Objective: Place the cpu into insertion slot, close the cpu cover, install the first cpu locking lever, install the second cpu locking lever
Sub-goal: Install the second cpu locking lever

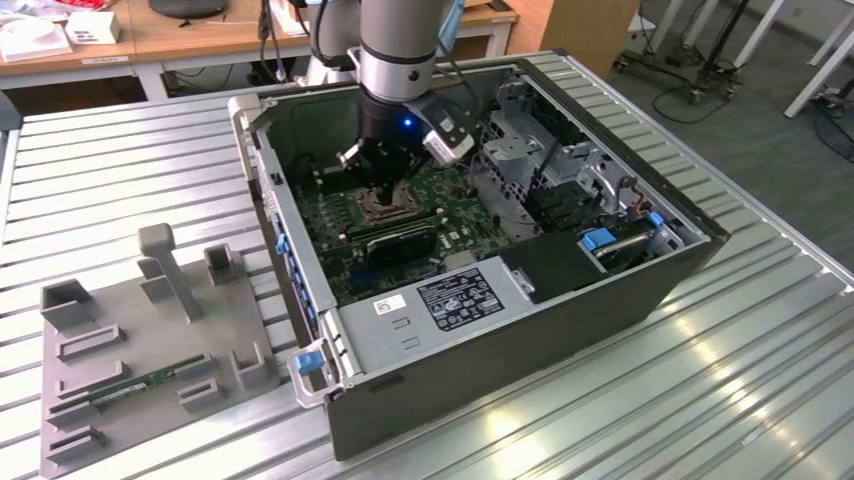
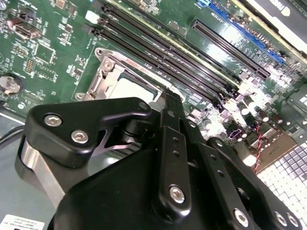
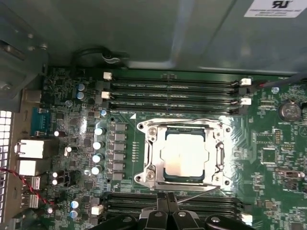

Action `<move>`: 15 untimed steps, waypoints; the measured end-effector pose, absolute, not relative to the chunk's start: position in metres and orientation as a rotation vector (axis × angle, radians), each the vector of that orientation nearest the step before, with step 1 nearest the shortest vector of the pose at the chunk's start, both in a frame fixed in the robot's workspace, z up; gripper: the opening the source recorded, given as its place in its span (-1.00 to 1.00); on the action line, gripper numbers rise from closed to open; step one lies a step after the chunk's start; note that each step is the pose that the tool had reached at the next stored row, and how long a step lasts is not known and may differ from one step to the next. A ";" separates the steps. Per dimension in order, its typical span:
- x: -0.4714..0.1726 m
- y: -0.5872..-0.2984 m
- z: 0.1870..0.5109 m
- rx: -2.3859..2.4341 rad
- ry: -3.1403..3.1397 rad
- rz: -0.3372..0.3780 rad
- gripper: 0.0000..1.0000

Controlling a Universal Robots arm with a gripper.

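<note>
**Lever work at the socket**

Slatted metal table is seen under the open computer case. Inside, the cpu is seated in the insertion slot, the cpu cover lowered around it. The gripper is held with narrow, empty jaws beside a thin lever. A slipped lever could leave the cover unlocked.

grey arm, black screw-studded gripper

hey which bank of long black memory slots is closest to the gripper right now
The memory slot bank on the gripper's side of the insertion slot; the fingertips sit over it. The other bank lies across the socket.
</note>
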State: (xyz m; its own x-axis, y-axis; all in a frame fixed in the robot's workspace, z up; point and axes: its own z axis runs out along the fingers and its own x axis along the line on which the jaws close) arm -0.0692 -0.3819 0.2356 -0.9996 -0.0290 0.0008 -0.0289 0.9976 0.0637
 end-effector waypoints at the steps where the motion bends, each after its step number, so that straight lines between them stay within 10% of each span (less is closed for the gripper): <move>1: -0.070 -0.382 0.235 0.045 -3.138 -0.100 -0.79; 15: -0.079 -0.382 0.227 0.045 -3.138 -0.100 -0.79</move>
State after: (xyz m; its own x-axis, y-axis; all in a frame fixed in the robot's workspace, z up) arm -0.0787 -0.3821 0.2273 -0.9996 -0.0290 0.0008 -0.0289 0.9975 0.0637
